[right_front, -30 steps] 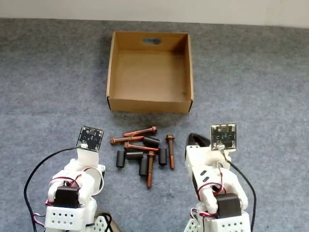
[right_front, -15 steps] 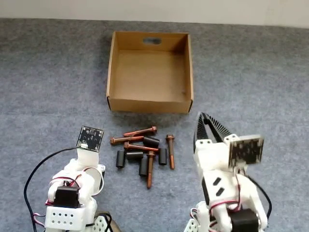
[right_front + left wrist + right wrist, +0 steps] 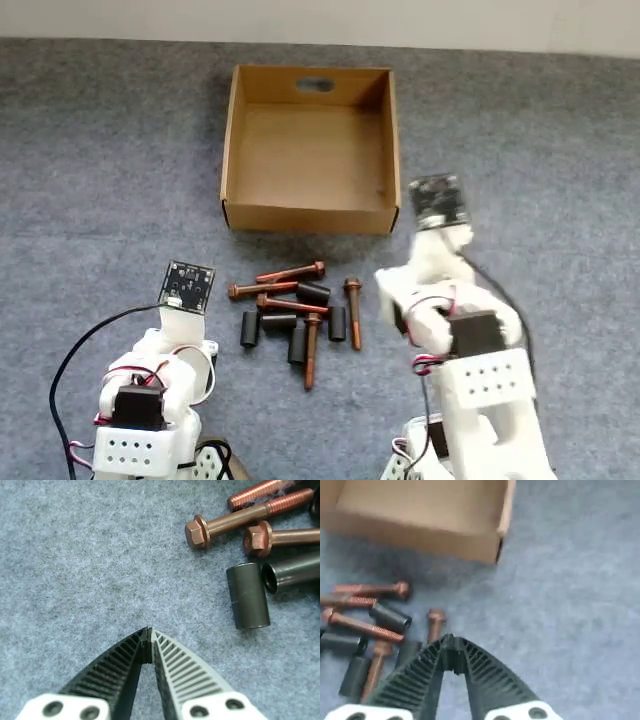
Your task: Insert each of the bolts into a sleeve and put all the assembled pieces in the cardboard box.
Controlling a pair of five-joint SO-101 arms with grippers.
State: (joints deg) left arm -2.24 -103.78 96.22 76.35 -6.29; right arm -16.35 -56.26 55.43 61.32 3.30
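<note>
Several copper bolts (image 3: 290,272) and black sleeves (image 3: 313,293) lie loose in a pile on the grey carpet in front of the empty cardboard box (image 3: 310,217). My left gripper (image 3: 149,633) is shut and empty, low over bare carpet just to the left of the pile; a short sleeve (image 3: 247,596) and two bolt heads (image 3: 196,531) are closest to it. My right gripper (image 3: 450,641) is shut and empty, held above the pile's right side near an upright-lying bolt (image 3: 435,622), with the box's front wall (image 3: 420,535) beyond.
Grey carpet (image 3: 110,180) covers the table around the box and pile. The left arm's body (image 3: 150,400) sits at the near left, and the right arm (image 3: 460,340) stands at the near right, close to the box's front right corner.
The right arm turned its gripper near the box's front right corner, its wrist camera now pointing down at the pile. The left arm and all parts stayed put.
</note>
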